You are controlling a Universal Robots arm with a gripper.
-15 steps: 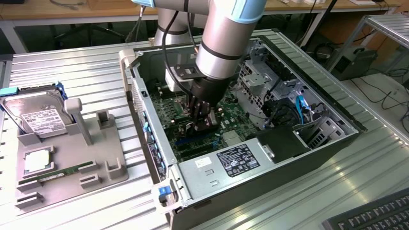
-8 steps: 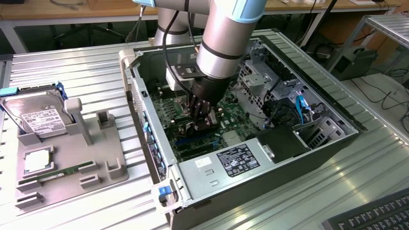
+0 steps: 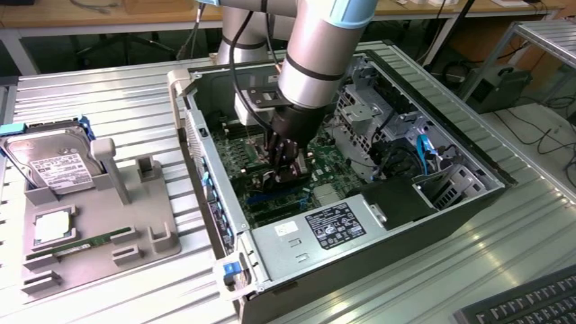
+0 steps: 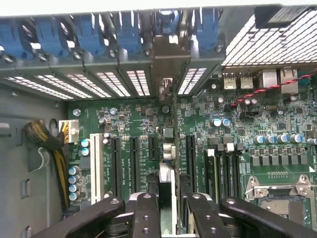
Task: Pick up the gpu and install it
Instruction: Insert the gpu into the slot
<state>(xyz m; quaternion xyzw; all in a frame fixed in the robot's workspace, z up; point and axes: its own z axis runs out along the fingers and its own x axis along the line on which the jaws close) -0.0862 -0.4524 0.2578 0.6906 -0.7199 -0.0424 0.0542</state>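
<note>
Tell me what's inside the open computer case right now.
Inside the computer case: the green motherboard with expansion slots, a power supply, and the gripper holding the gpu edge-on over a slot. The arm hides part of the board in the exterior view.

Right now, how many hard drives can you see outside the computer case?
1: a silver hard drive stands in the grey fixture, at the exterior view's left. Others may be hidden behind it.

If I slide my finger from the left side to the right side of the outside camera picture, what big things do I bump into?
Hard drive → grey holder tray → gripper inside the open computer case → keyboard.
</note>
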